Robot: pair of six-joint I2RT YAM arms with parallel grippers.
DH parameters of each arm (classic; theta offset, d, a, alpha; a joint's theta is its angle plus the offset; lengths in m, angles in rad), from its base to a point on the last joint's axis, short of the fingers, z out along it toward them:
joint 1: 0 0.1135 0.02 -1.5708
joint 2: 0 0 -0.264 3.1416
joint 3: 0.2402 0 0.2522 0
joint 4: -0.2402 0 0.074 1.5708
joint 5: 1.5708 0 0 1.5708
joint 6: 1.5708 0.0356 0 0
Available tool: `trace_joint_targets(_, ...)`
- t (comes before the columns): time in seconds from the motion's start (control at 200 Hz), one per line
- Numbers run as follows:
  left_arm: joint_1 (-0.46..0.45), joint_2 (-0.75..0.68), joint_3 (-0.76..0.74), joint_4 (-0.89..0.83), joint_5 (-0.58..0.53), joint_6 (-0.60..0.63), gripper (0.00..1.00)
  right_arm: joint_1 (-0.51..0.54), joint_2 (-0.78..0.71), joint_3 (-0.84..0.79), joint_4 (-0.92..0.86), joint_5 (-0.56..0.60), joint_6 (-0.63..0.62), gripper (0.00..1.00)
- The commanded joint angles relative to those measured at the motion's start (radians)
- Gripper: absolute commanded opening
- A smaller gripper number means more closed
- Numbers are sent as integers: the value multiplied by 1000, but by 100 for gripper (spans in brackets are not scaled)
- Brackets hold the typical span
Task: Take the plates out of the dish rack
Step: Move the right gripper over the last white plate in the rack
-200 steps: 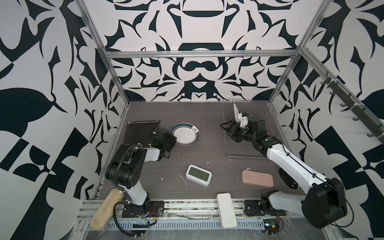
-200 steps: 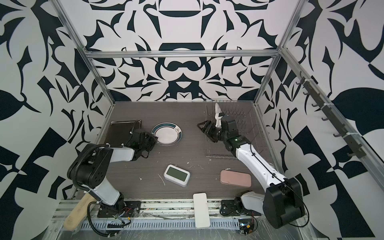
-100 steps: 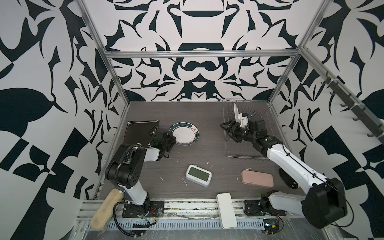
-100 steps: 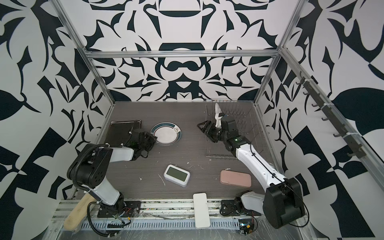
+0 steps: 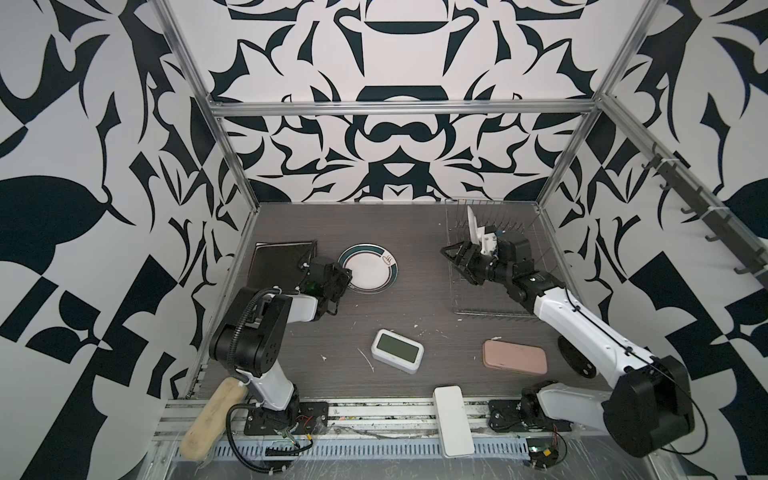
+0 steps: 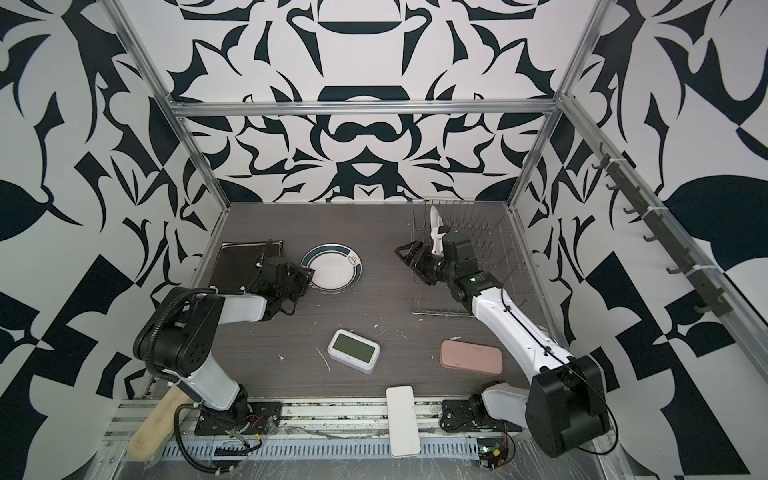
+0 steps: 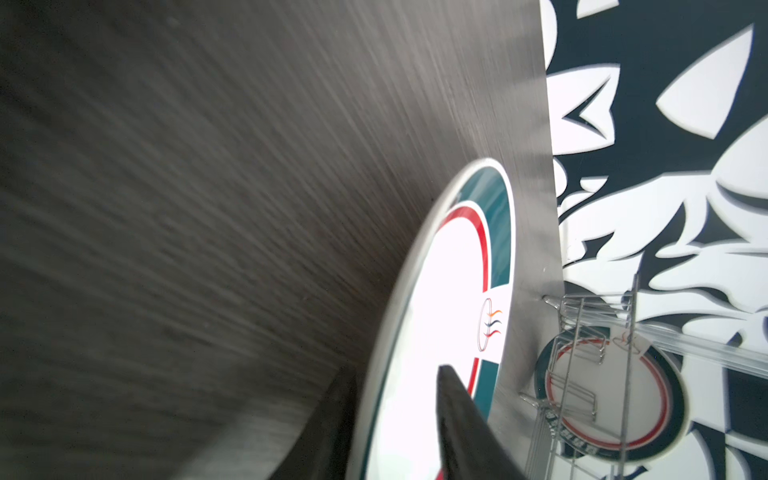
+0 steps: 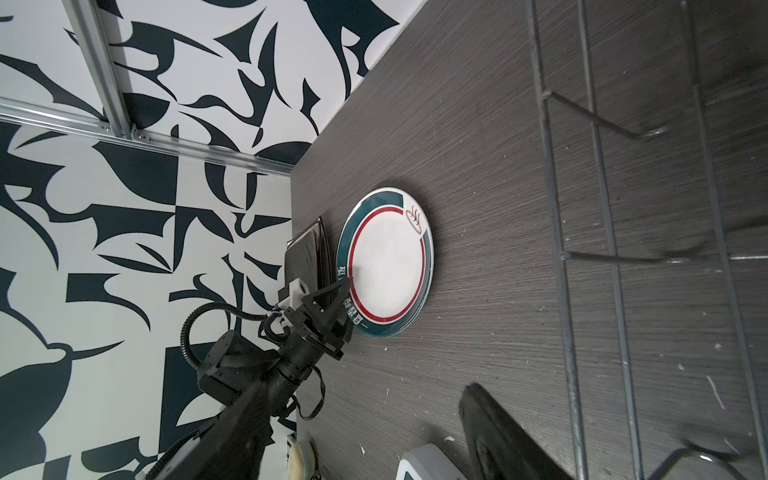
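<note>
A round white plate (image 5: 370,270) (image 6: 332,268) with a teal rim band lies flat on the table left of centre. My left gripper (image 5: 344,279) (image 6: 308,276) is at its near-left edge, open, with its jaws standing apart around the rim (image 7: 440,311). A dark square plate (image 5: 278,262) (image 8: 305,257) lies beside it at the far left. The dish rack (image 5: 490,313) (image 6: 440,311) stands at the back right with one teal-rimmed plate (image 5: 472,224) (image 7: 611,395) upright in it. My right gripper (image 5: 457,264) (image 6: 411,259) hangs open and empty at the rack's left edge.
A white clock (image 5: 397,351) and a pink case (image 5: 514,359) lie near the table's front. A white slab (image 5: 453,419) and a tan handle (image 5: 212,415) rest on the front rail. Patterned cage walls close in the table on three sides.
My left gripper's jaws have parted from the round plate's rim, and the plate rests on the table. The right arm has not moved.
</note>
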Motion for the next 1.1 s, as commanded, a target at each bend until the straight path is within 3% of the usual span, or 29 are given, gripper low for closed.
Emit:
trace_joint_targets(0.0,6,8,10,-5,6,7,51,-7,-39,18,8,3,-23,77)
trace_joint_targets(0.215,11,16,26,-45,10,8,65,-10,-38,25,0,-2,-27,77)
trace_joint_targets(0.49,11,1,38,-135,-14,4,74,-21,-40,48,-50,27,-65,76)
trace_joint_targets(0.695,11,-49,30,-191,-24,26,76,-22,-61,160,-300,275,-241,77)
trace_joint_targets(1.095,11,-132,-15,-211,45,48,77,-21,22,323,-483,621,-517,78)
